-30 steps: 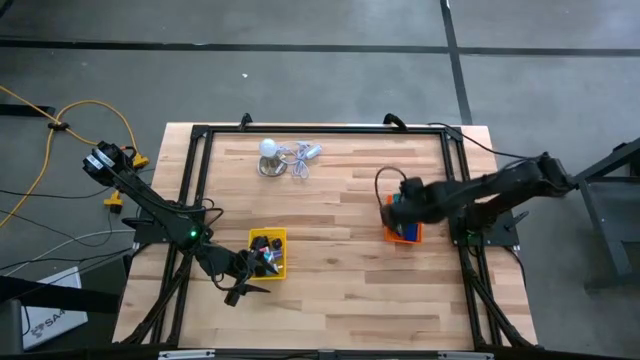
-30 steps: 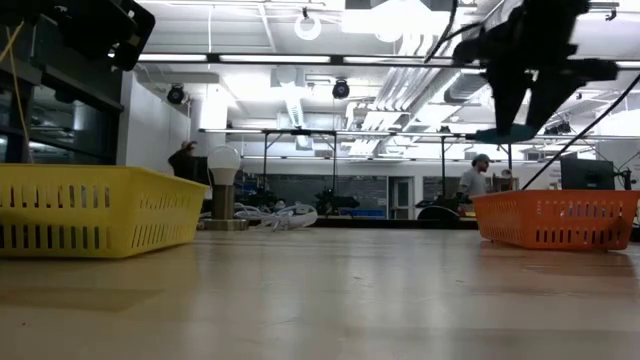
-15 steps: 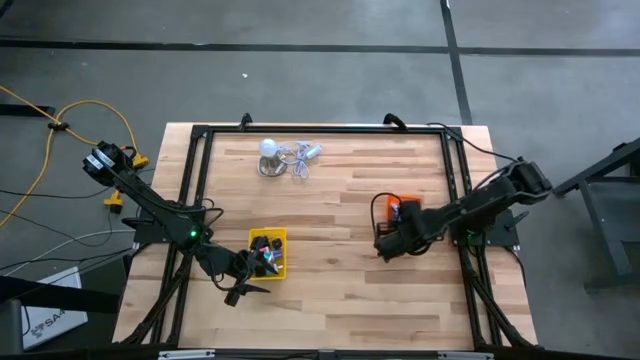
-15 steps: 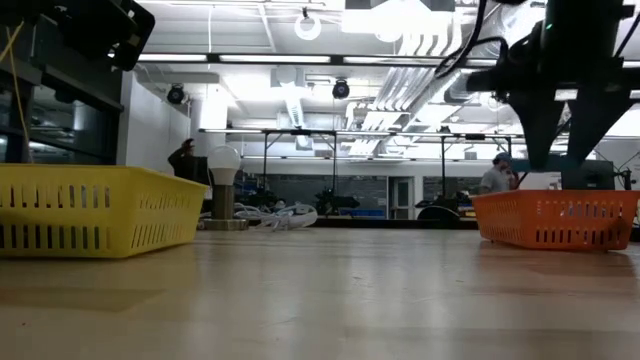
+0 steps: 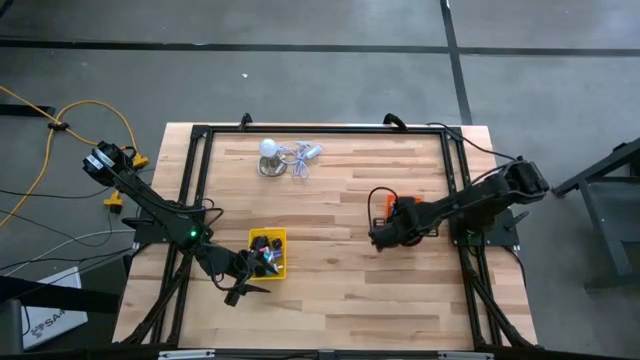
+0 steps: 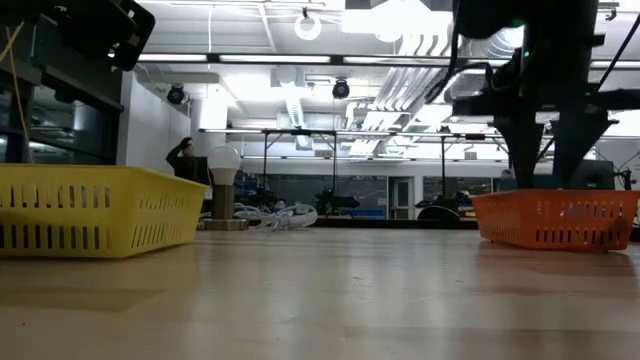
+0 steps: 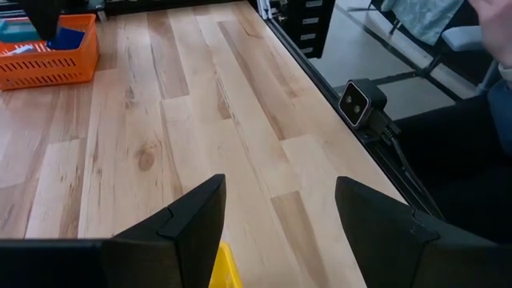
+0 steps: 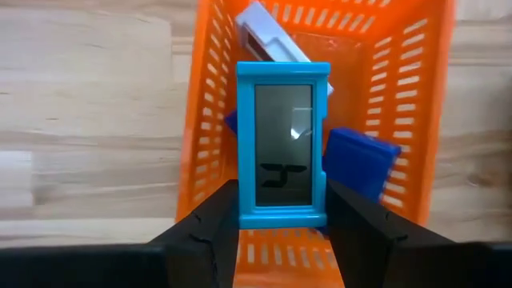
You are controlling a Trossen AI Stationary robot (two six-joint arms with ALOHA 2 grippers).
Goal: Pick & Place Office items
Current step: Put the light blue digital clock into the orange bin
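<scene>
My right gripper [image 8: 282,214] is shut on a teal rectangular block with a dark glossy face [image 8: 282,136], over the orange tray [image 8: 400,88]. In the high view this gripper [image 5: 385,235] and its arm cover most of the tray [image 5: 388,203]. On the tray's floor lie a blue block [image 8: 360,160] and a white item [image 8: 268,36]. My left gripper [image 7: 280,192] stands open and holds nothing, at the near side of the yellow tray [image 5: 254,240], which holds several small office items [image 5: 268,252]. My right gripper pinches the teal block by its two long sides [image 8: 242,196], near one end, between its two fingers [image 8: 210,228]. The fingers come from above, pointing down, and lie along the block. The block hangs above the orange tray's floor, its dark face toward the wrist camera.
A white dome-shaped lamp [image 5: 268,150] with a pale cord [image 5: 300,160] stands at the far side of the table. A black frame [image 5: 200,140] runs round the table's edges. Bare wood [image 5: 330,260] lies between the two trays.
My right gripper, still shut on the teal block, has come down toward the orange tray and shifted a little toward the table's near edge. It has rolled about its own axis on the way. In the low view its fingers now reach the tray's rim.
</scene>
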